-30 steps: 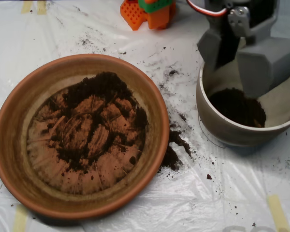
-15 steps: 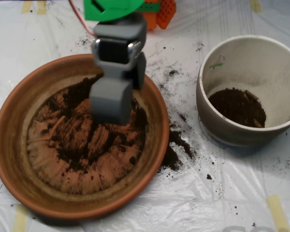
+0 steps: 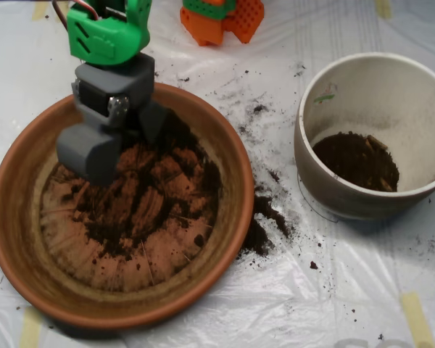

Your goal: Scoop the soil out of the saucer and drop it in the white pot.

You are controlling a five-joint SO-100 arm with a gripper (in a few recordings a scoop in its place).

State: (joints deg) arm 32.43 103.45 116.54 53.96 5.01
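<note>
The terracotta saucer (image 3: 14, 239) lies at the left, with dark soil (image 3: 156, 199) spread thinly over its ridged base and heaped toward the upper part. My grey scoop (image 3: 127, 156) is low over the saucer's upper left area, under the green and grey wrist, its two shells apart and open above the soil. Whether any soil lies between the shells is hidden. At the right stands the white pot (image 3: 308, 156), with a dark patch of soil (image 3: 355, 161) on its bottom.
Spilled soil (image 3: 264, 217) lies on the white plastic sheet between saucer and pot, with finer grains scattered above it. An orange block (image 3: 221, 18) sits at the top edge. Yellow tape strips (image 3: 417, 319) mark the sheet's corners.
The scoop swung from over the white pot across to the saucer, then moved further left and down to the saucer's upper left part. The soil in the pot is now uncovered.
</note>
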